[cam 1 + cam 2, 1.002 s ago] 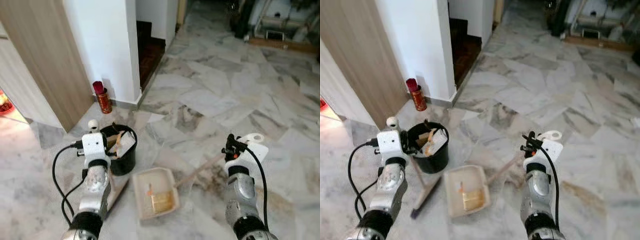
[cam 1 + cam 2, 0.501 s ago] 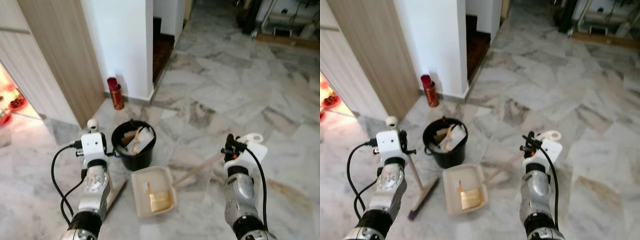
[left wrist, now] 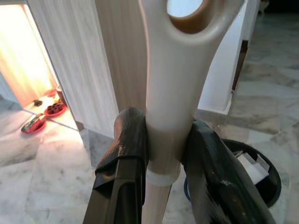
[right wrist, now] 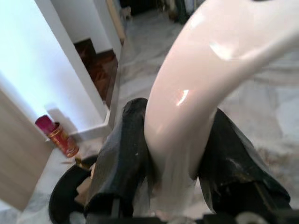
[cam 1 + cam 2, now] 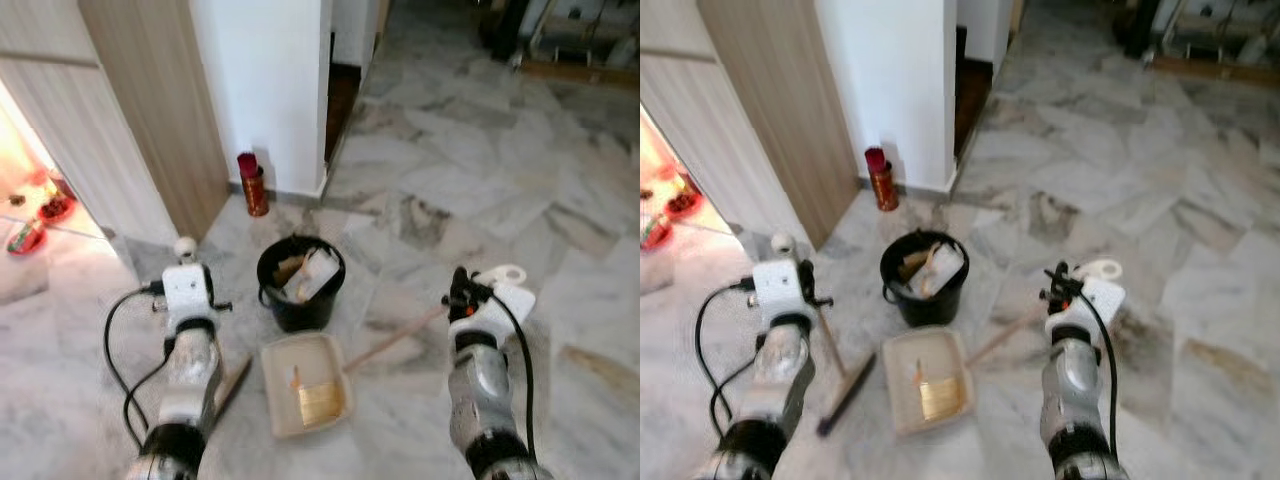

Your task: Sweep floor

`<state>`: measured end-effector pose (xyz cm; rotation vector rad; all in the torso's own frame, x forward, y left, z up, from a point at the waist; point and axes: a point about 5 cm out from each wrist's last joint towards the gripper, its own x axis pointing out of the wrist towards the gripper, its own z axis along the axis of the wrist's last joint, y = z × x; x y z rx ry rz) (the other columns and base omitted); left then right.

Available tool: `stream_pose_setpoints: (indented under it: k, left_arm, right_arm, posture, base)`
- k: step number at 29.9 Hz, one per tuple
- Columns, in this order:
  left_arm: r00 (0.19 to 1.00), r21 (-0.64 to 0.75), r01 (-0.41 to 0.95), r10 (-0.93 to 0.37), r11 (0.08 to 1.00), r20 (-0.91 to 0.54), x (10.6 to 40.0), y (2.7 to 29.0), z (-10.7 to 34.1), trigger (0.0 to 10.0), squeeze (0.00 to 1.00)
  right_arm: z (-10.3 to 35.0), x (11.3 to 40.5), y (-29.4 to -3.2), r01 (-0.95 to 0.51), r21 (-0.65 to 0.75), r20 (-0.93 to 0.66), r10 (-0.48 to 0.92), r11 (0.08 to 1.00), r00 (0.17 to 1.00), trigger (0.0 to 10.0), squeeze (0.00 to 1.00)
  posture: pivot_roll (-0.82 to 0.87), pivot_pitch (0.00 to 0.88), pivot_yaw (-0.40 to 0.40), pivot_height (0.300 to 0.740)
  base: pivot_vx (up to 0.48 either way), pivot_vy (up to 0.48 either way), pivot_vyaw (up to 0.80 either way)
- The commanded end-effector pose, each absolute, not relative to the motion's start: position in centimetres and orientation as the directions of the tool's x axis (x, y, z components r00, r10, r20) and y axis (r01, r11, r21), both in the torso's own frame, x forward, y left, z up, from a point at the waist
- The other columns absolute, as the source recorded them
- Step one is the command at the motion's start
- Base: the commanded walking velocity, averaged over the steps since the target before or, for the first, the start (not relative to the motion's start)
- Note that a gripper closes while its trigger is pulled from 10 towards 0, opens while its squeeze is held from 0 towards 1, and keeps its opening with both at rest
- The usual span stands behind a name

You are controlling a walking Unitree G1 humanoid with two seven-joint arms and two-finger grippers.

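My left gripper (image 3: pixel 166 154) is closed tight on the white handle of the broom (image 3: pixel 170 93), with 1 black finger on each side of it; the broom goes down from this gripper to the marble floor (image 5: pixel 480 180), and its brush end (image 5: pixel 845 395) rests on the floor just beside the dustpan; my right gripper (image 4: pixel 170 154) is closed in the same way around the white curved handle of the dustpan (image 5: pixel 305 385); the wooden stick of this handle (image 5: pixel 395 340) runs from my right gripper down and toward my left gripper, and the beige tray lies flat on the floor between my 2 grippers, with a gold rectangular object inside it; ahead of the tray, between both grippers and a little further from me, stands a black bucket (image 5: pixel 300 285) with pieces of rubbish in it; beyond the bucket, past my left gripper, a red can (image 5: pixel 252 185) stands against the white wall (image 5: pixel 265 80), next to a wooden panel (image 5: pixel 150 100).
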<state>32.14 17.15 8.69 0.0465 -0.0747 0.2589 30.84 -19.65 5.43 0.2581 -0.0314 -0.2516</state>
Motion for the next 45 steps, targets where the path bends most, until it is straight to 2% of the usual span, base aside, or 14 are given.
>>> stream_pose_setpoints:
  k: [1,14,18,28,41,45]
  left_arm:
    - [0.960,0.026,-0.263,0.259,0.964,0.104,32.3,17.4,9.3,10.0,0.00]
    - [0.960,0.035,-0.263,0.258,0.964,0.107,32.4,17.3,9.3,10.0,0.00]
    - [0.959,0.036,-0.267,0.262,0.963,0.106,32.4,17.4,9.3,10.0,0.00]
    - [0.959,0.038,-0.269,0.264,0.962,0.104,32.4,17.4,9.2,10.0,0.00]
    - [0.960,0.039,-0.265,0.260,0.963,0.105,32.5,17.4,9.3,10.0,0.00]
    - [0.960,0.039,-0.264,0.258,0.964,0.105,32.6,17.4,9.3,10.0,0.00]
  right_arm:
    - [6.5,31.4,-19.6,0.232,0.252,0.046,-0.251,0.940,0.967,10.0,0.00]
    - [6.7,31.2,-20.5,0.285,0.230,0.054,-0.305,0.930,0.951,10.0,0.00]
    - [7.3,31.2,-22.1,0.377,0.216,0.072,-0.400,0.901,0.914,10.0,0.00]
    - [9.1,31.0,-24.5,0.473,0.199,0.132,-0.502,0.858,0.855,10.0,0.00]
    - [14.8,31.8,-23.2,0.403,0.231,0.316,-0.460,0.886,0.830,10.0,0.00]
    - [15.6,31.7,-22.7,0.381,0.220,0.330,-0.436,0.898,0.837,10.0,0.00]
  posture:
    - [-0.01,0.035,-0.011,0.740]
    - [-0.01,0.038,-0.010,0.740]
    - [-0.01,0.039,-0.011,0.740]
    - [-0.01,0.035,-0.010,0.740]
    - [-0.01,0.028,-0.005,0.740]
    - [-0.01,0.028,-0.005,0.740]
  base:
    - [0.000,0.375,0.00]
    - [0.000,0.019,0.00]
    - [0.000,0.000,0.00]
    - [0.000,0.000,0.00]
    - [0.000,0.000,0.00]
    - [0.000,0.000,0.00]
